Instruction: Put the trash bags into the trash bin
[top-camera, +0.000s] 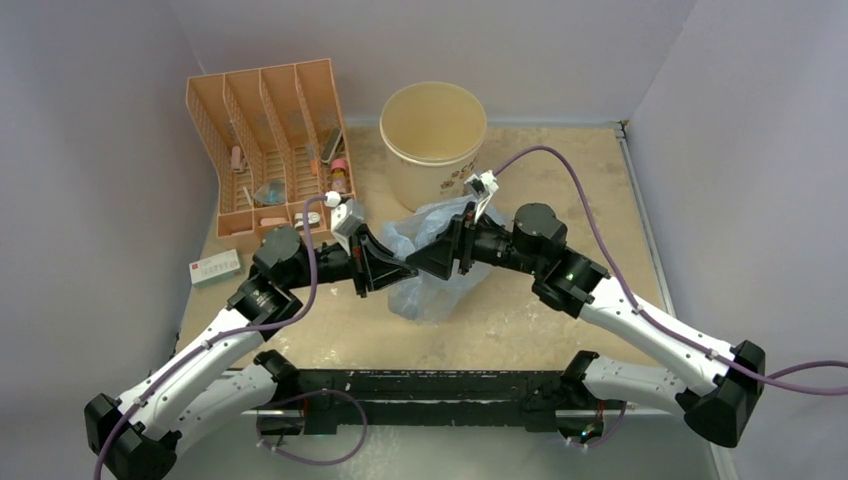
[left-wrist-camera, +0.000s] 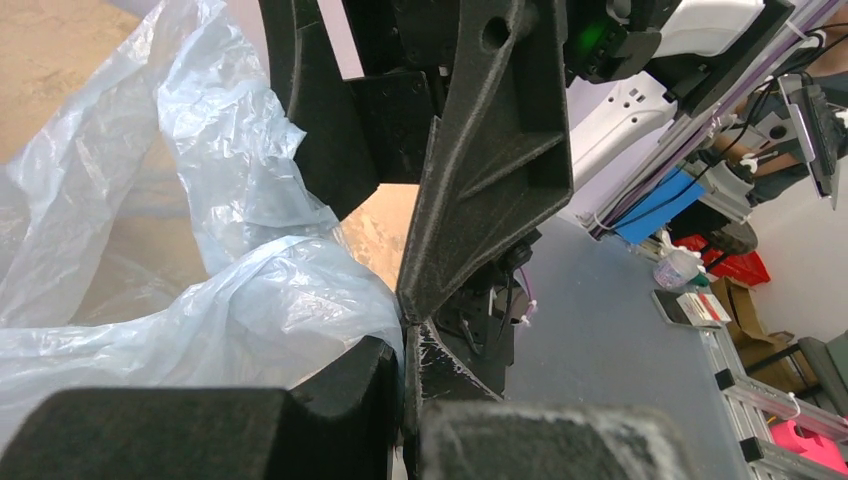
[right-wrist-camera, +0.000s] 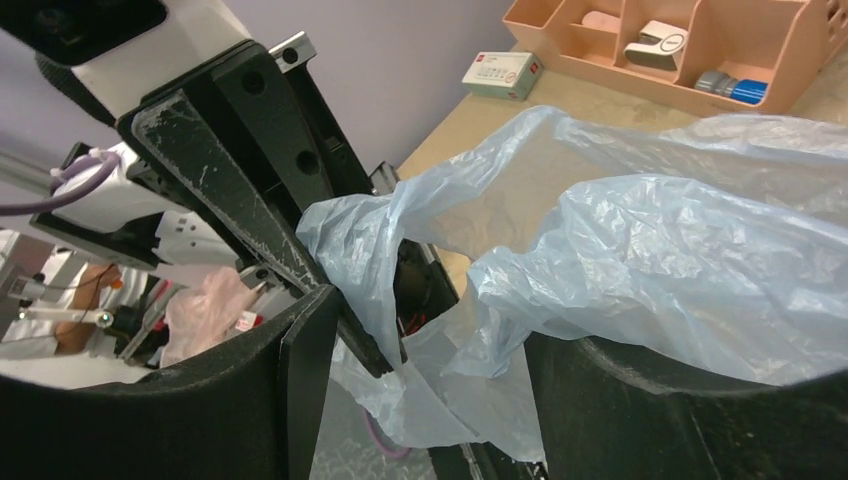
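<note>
- At the far left of my overhead view, a small white box (top-camera: 215, 267) lies flat on the table (top-camera: 560, 330). It sits just in front of the orange rack (top-camera: 270, 130), which stands in the back-left corner with small items in its compartments.
- The left gripper (left-wrist-camera: 405, 350) reaches in toward the middle of the table. I see its fingers pressed together. A fold of the trash bag (top-camera: 432, 262) comes out from between them, so I read it as pinching the bag.
- The bag is light blue, crinkled and bunched up between the two grippers, over the middle of the table. It is on the near side of the trash bin (top-camera: 433, 140) and outside it. Its far edge lies just beside the bin's base, but I cannot tell whether the two touch.
- The bin stands upright at the back centre, mouth up.
- The right gripper (right-wrist-camera: 430, 335) comes in from the right and meets the left one almost tip to tip. Its jaws are spread wide. The bag runs through the gap and drapes over one of its fingers (right-wrist-camera: 680, 420), and nothing is clamped there.
</note>
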